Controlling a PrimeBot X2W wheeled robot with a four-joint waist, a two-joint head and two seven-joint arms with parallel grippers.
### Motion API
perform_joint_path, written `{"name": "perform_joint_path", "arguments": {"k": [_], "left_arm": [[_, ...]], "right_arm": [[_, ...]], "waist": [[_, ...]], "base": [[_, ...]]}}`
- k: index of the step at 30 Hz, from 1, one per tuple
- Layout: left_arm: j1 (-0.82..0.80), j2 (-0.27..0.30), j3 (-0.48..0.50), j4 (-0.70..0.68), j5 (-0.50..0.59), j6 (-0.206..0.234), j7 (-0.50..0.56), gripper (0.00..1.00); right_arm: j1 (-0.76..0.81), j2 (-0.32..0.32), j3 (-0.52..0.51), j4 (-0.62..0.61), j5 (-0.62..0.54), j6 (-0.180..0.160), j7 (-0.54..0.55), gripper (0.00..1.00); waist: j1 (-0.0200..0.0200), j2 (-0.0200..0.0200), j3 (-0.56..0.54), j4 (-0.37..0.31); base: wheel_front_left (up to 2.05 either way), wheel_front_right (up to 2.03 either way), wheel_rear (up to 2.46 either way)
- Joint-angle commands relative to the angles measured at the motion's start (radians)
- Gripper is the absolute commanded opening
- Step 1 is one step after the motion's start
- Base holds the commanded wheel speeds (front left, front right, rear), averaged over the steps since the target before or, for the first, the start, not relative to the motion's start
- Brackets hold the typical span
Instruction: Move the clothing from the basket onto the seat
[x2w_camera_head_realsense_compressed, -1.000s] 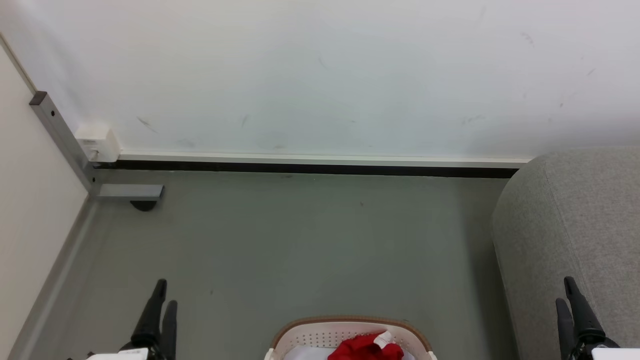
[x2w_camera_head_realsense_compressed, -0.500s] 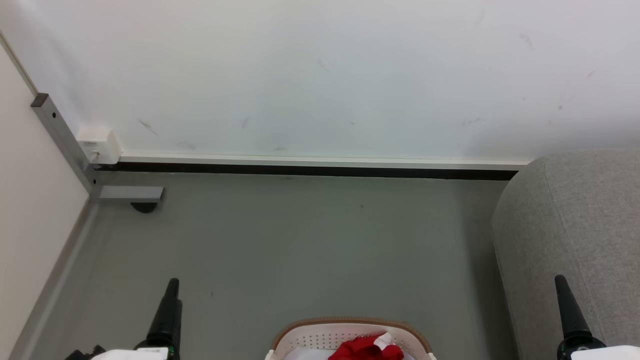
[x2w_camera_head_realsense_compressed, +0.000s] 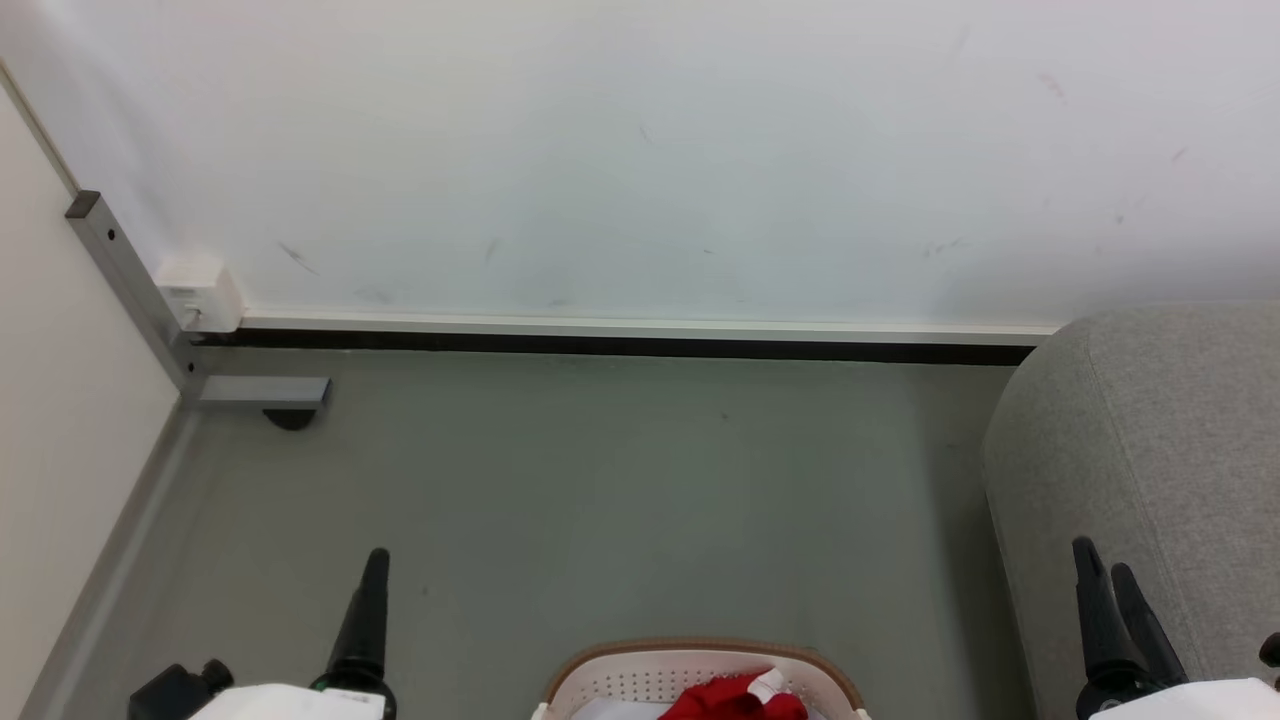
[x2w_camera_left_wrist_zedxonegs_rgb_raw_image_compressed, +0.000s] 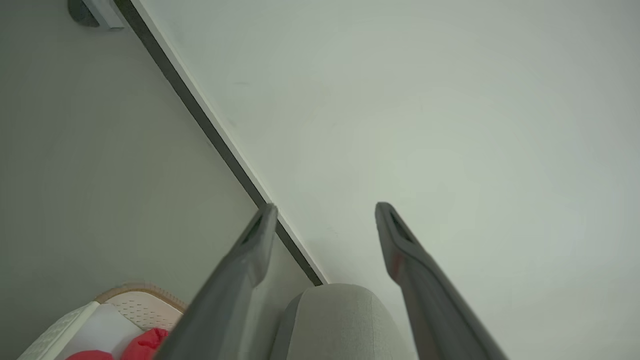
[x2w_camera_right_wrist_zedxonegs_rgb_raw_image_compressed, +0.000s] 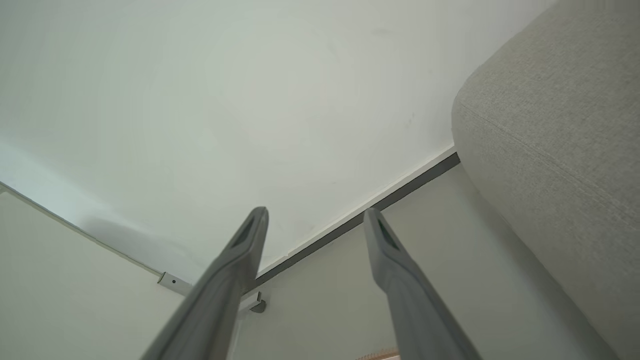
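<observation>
**Both grippers free; clothing in the basket**

Far left: a grey metal post (x2w_camera_head_realsense_compressed: 125, 285) runs along the wall corner, with a small white box (x2w_camera_head_realsense_compressed: 200, 292) beside its lower end.

Lower left: left gripper (x2w_camera_head_realsense_compressed: 375, 562) hangs over the grey floor (x2w_camera_head_realsense_compressed: 600, 500), edge-on in the head view. The left wrist view shows its jaws well apart, with nothing between them.

Bottom centre: the basket (x2w_camera_head_realsense_compressed: 700, 652) stands on the floor, cut off by the frame edge. The clothing (x2w_camera_head_realsense_compressed: 735, 702) lies inside it, red with a white tab, on a pale cloth (x2w_camera_head_realsense_compressed: 610, 708). Both grippers are well apart from it.

Right: the seat (x2w_camera_head_realsense_compressed: 1150, 450), its rounded end against the wall.

Lower right: right gripper (x2w_camera_head_realsense_compressed: 1099, 560) sits in front of the seat's side, jaws apart and empty.
</observation>
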Motion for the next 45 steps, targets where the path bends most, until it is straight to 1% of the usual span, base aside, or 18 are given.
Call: {"name": "perform_joint_path", "arguments": {"k": [1, 8, 24, 37, 41, 45], "left_arm": [[-0.022, 0.008, -0.002, -0.018, 0.053, 0.003, -0.014, 1.0], [-0.023, 0.009, -0.02, -0.027, 0.204, 0.008, -0.036, 1.0], [-0.017, 0.011, -0.037, -0.032, 0.503, -0.001, -0.087, 1.0], [0.0, 0.02, -0.034, -0.044, 0.686, -0.007, -0.122, 1.0], [0.002, 0.028, -0.044, -0.036, 0.737, -0.008, -0.132, 1.0], [0.005, 0.033, -0.043, -0.034, 0.783, -0.009, -0.143, 1.0]], "right_arm": [[-0.006, -0.016, 0.008, -0.014, -0.054, -0.001, -0.014, 1.0], [-0.003, -0.025, 0.03, -0.004, -0.198, -0.001, -0.038, 1.0], [0.006, -0.029, 0.038, 0.017, -0.422, -0.001, -0.087, 1.0], [0.012, -0.032, 0.031, 0.026, -0.566, -0.001, -0.122, 1.0], [0.015, -0.02, 0.018, 0.027, -0.579, -0.001, -0.133, 1.0], [0.017, -0.022, 0.013, 0.033, -0.604, -0.001, -0.143, 1.0]], "waist": [[0.0, 0.0, -0.001, -0.001], [0.0, 0.0, -0.001, 0.0], [0.0, 0.0, -0.002, -0.005], [0.0, 0.0, -0.002, -0.012], [0.0, 0.0, -0.001, -0.013], [0.0, 0.0, -0.002, -0.014]], "base": [[0.0, 0.0, 0.0], [0.0, 0.0, 0.0], [0.0, 0.0, 0.0], [0.0, 0.0, 0.0], [0.0, 0.0, 0.0], [0.0, 0.0, 0.0]]}}
